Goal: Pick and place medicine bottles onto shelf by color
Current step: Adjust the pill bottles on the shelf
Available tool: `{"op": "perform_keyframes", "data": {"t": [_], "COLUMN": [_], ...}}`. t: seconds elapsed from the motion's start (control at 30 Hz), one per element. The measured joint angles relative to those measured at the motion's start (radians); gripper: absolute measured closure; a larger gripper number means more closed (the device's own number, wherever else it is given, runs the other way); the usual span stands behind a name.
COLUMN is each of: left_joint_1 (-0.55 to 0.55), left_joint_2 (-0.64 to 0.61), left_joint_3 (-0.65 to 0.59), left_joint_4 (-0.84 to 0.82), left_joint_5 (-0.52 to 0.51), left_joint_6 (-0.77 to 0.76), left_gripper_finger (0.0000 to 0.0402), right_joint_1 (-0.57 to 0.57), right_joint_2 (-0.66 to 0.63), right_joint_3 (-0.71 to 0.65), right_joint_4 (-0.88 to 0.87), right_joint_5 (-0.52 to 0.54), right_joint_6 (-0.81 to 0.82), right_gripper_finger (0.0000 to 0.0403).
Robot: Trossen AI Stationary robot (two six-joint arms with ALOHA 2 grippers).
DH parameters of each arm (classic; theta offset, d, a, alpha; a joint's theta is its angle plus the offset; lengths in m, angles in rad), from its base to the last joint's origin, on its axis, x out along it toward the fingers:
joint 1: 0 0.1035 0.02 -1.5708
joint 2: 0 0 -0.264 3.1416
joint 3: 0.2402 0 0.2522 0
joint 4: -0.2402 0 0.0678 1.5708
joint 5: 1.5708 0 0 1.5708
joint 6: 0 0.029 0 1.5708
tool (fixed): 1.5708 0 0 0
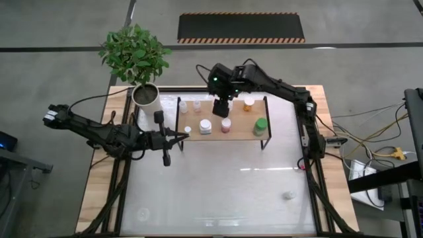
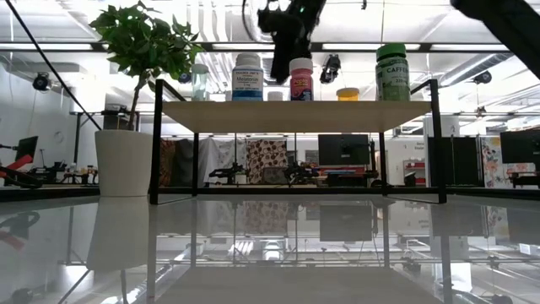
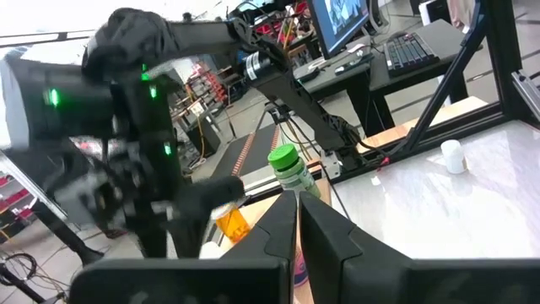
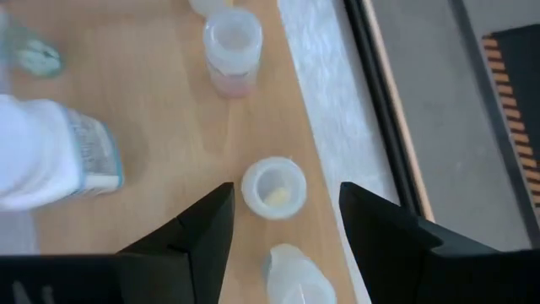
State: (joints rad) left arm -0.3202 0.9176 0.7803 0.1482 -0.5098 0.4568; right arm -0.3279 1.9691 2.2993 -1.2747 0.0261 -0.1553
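The shelf (image 1: 238,118) is a light-wood board on a black frame, standing at the table's far side. On it stand a white bottle (image 1: 205,125), a pinkish one (image 1: 226,125), an orange one (image 1: 248,104), a green-capped one (image 1: 260,126) and small clear jars (image 1: 196,106). My right gripper (image 1: 223,108) hangs open above the shelf's middle, pointing down. In its wrist view a small clear jar (image 4: 273,187) and a whitish bottle (image 4: 291,274) show between the open fingers (image 4: 202,224), untouched. My left gripper (image 1: 181,137) is shut and waits by the shelf's left end.
A potted plant (image 1: 144,92) in a white pot stands at the table's far left corner, beside the shelf. One small white bottle (image 1: 288,195) lies on the glossy tabletop near the right front. Another tiny one (image 1: 188,130) sits close to my left gripper.
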Motion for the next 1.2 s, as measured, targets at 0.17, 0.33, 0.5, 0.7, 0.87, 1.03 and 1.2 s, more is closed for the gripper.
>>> {"op": "perform_keyframes", "data": {"t": [0.17, 0.33, 0.5, 0.7, 0.87, 1.03, 1.2], "left_joint_1": [0.000, 0.000, 0.005, 0.052, 0.124, 0.218, 0.284], "left_joint_2": [0.012, 0.045, 0.102, 0.140, 0.178, 0.253, 0.349], "left_joint_3": [0.000, 0.001, 0.040, 0.133, 0.236, 0.359, 0.467], "left_joint_4": [0.002, 0.002, 0.000, -0.131, -0.346, -0.586, -0.771], "left_joint_5": [0.000, 0.000, 0.001, 0.004, 0.078, 0.198, 0.218], "left_joint_6": [-0.008, -0.068, -0.109, -0.114, -0.191, -0.239, -0.242], "left_gripper_finger": [0.0402, 0.0402, 0.0402, 0.0402, 0.0402, 0.0402, 0.0402], "right_joint_1": [0.030, 0.115, 0.218, 0.337, 0.409, 0.447, 0.454], "right_joint_2": [-0.091, -0.210, -0.355, -0.515, -0.610, -0.662, -0.679], "right_joint_3": [-0.006, -0.071, -0.226, -0.446, -0.595, -0.691, -0.737], "right_joint_4": [-0.008, -0.006, 0.023, 0.126, 0.221, 0.289, 0.296], "right_joint_5": [-0.006, -0.008, -0.004, 0.000, 0.000, 0.001, 0.002], "right_joint_6": [0.006, 0.030, 0.088, 0.171, 0.215, 0.222, 0.220], "right_gripper_finger": [0.0200, 0.0213, 0.0234, 0.0272, 0.0309, 0.0341, 0.0361]}}
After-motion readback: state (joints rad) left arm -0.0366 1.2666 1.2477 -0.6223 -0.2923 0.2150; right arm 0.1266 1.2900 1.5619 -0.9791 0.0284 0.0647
